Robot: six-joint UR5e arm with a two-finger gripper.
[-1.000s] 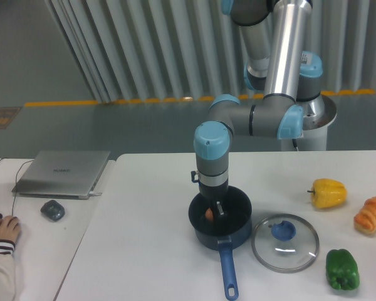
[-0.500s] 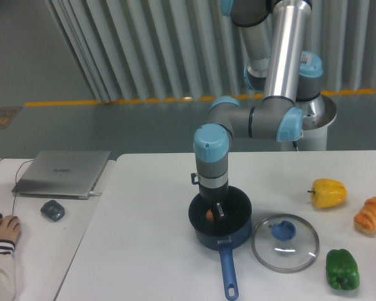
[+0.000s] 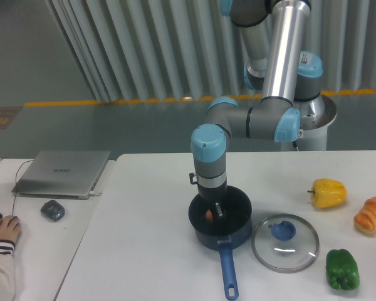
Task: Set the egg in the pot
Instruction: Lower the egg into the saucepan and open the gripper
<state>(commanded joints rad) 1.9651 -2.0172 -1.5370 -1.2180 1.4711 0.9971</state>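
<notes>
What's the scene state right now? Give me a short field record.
egg: inside the pot, left of the finger
pot: on the table, handle pointing toward the camera
gripper: lowered into the pot; one finger visible beside the egg, open or shut not clear
lid: flat on the table, right of the pot
yellow pepper: far right
green pepper: front right
bread: right edge
laptop: closed, on the left
</notes>
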